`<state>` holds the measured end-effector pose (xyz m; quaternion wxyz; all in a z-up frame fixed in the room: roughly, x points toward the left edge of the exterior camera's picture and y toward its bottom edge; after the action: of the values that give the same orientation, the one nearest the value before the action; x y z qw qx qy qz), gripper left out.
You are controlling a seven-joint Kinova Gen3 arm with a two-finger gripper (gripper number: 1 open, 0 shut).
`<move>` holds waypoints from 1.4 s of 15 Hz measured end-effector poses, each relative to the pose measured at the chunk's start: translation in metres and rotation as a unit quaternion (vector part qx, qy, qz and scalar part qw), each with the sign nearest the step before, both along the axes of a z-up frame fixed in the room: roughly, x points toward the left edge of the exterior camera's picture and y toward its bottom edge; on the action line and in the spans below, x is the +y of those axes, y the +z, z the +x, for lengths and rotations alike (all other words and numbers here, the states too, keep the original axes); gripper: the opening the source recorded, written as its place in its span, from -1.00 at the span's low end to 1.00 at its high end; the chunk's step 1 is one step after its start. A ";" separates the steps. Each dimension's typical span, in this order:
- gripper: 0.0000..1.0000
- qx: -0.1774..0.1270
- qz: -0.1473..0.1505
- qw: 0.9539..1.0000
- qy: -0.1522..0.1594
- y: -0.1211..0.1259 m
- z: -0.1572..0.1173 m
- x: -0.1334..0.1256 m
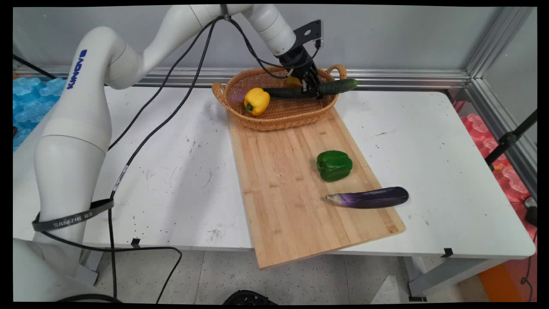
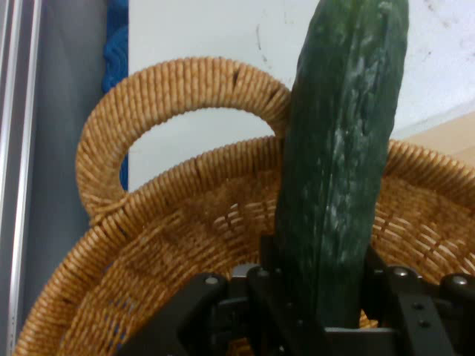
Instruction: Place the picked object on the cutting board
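table: white table (image 1: 429, 141) against a grey wall
board: wooden cutting board (image 1: 291, 189) lies across the table, far end just under the basket
basket: wicker basket (image 1: 279, 116) holds a yellow pepper (image 1: 256, 101)
gripper: gripper (image 1: 312, 88) pinches the cucumber (image 1: 339, 86) over the basket, one end past the rim
eggplant: purple eggplant (image 1: 369, 198) on the board's right edge
pepper: green pepper (image 1: 334, 165) on the board

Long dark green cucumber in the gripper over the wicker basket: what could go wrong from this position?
1. The long dark green cucumber is gripped by the black gripper partway along, one end jutting past the woven wicker basket rim; it might tip or roll out.
2. The cucumber passes close by the basket's looped handle in the hand view and may catch it.
3. The yellow bell pepper lies in the basket and could get knocked.
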<state>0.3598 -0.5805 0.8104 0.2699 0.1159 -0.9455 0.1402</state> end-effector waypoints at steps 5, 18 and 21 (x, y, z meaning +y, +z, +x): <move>-1.00 0.000 -0.015 1.000 -0.008 0.020 -0.007 -0.003; -1.00 0.004 0.001 0.999 0.051 0.102 -0.076 0.037; -1.00 0.000 0.017 0.998 0.054 0.113 -0.100 0.055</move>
<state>0.2596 -0.5252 0.9238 0.2605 0.1712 -0.9400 0.1387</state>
